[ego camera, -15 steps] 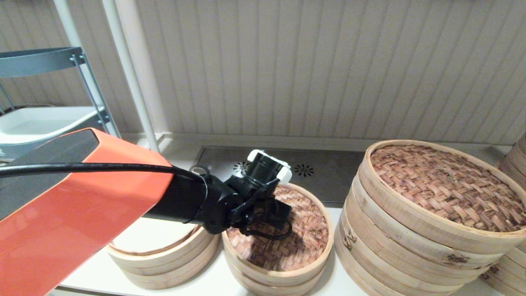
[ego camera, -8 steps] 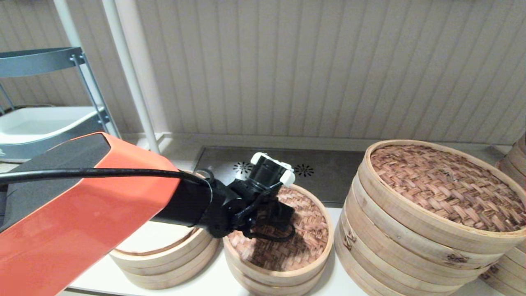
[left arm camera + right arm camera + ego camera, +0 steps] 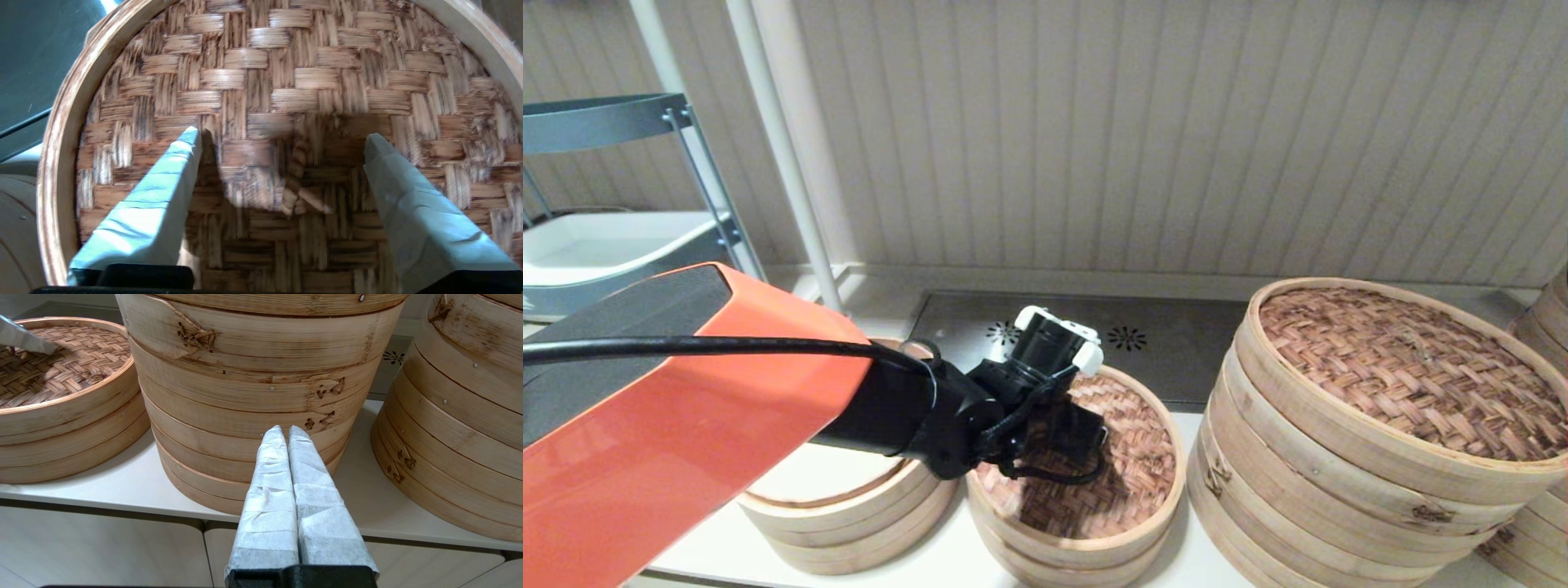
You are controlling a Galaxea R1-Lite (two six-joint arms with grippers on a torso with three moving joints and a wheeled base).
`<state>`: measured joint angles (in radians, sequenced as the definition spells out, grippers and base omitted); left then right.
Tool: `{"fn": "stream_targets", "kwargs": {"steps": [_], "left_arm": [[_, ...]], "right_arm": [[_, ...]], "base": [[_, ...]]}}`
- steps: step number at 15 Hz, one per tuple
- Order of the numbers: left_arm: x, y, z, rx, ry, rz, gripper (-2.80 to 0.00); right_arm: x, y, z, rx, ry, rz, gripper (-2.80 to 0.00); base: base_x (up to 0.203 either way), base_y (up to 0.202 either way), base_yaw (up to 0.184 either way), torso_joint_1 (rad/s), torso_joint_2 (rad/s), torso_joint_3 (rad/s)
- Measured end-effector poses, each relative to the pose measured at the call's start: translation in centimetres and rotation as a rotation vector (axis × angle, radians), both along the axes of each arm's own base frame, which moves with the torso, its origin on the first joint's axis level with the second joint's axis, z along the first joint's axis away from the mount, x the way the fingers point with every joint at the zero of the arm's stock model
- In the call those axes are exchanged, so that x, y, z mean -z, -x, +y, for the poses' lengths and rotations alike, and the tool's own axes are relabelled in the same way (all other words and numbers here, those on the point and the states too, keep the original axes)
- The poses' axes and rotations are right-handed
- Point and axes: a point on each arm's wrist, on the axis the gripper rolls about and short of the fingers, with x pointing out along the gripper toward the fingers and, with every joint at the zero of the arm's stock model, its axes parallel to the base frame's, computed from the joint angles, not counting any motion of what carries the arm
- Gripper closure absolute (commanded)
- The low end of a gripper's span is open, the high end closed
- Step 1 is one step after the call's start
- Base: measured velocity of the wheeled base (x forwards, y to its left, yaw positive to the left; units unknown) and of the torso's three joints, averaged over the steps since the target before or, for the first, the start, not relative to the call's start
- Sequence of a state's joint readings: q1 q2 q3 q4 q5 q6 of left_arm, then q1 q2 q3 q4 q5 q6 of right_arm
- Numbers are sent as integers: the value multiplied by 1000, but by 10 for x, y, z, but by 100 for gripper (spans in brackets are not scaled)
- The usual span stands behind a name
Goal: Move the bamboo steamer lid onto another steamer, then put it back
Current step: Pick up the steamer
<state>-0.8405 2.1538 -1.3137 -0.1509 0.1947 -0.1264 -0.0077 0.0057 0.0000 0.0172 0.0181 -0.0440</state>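
Left gripper [image 3: 1068,431] sits low over the bamboo steamer lid [image 3: 1131,474], centre-bottom of the head view, arm coming in from the lower left. In the left wrist view the left gripper [image 3: 282,139] has its fingers [image 3: 163,192] spread wide, one either side of the small loop handle [image 3: 296,183] at the lid's centre [image 3: 286,81]; tips look down at the weave, handle in the gap between them, nothing gripped. Cannot tell whether the tips actually touch the weave. Lid is seated on the small pale steamer stack [image 3: 1086,563], which stands on the white counter [image 3: 947,563]. Another steamer [image 3: 849,514], low and open with its pale liner showing, is just beside it at lower left of the head view, partly hidden by the arm. Large steamer stack [image 3: 1339,490] with its big woven lid stands to the right of the frame. Right gripper [image 3: 282,430] is parked low in front of that large stack [image 3: 261,384], fingers pressed together, holding nothing; lid edge [image 3: 61,375] shows at the upper left of the right wrist view.
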Motion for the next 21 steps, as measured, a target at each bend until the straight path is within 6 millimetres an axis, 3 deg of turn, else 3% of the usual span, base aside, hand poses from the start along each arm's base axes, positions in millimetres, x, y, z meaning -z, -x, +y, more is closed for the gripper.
{"fn": "stream_targets", "kwargs": {"steps": [7, 8, 21], "left_arm": [[4, 8, 5, 10, -9, 5, -280], [4, 8, 5, 9, -9, 5, 0], [12, 3, -2, 10, 29, -32, 0]], "right_arm": [[0, 0, 0, 0, 0, 0, 0], [0, 0, 0, 0, 0, 0, 0], [0, 0, 0, 0, 0, 1, 0]], "base": [[0, 0, 0, 0, 0, 0], [0, 0, 0, 0, 0, 0], [0, 0, 0, 0, 0, 0]]}}
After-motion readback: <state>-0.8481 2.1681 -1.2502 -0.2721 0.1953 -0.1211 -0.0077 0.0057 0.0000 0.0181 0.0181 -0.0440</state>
